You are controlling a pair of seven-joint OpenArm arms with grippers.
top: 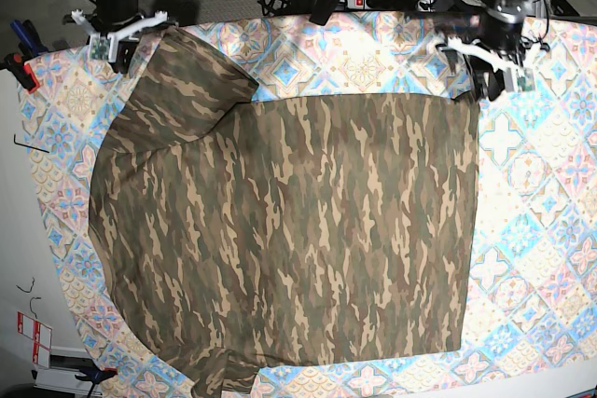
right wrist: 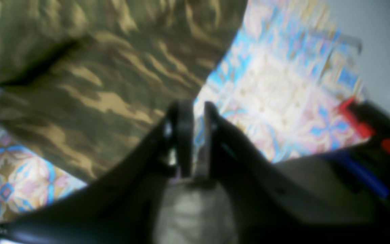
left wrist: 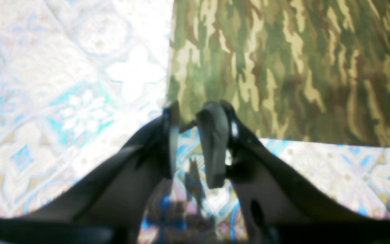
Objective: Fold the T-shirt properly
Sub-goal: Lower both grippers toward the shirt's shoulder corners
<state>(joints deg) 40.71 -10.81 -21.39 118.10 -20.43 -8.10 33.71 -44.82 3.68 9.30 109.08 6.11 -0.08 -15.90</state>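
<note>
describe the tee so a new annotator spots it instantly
Start from the pastel diamond-patterned tablecloth covering the table. The T-shirt lies spread flat across its middle, between the two arms. It is the only camouflage cloth there: olive, brown and tan.

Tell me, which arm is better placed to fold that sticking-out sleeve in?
The right arm. Its gripper hangs right beside the spread sleeve of the T-shirt. The left gripper is at the hem corner, far across.

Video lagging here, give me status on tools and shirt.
Left tool and right tool slightly open, empty. T-shirt flat on tablecloth. Nothing blocking.
</note>
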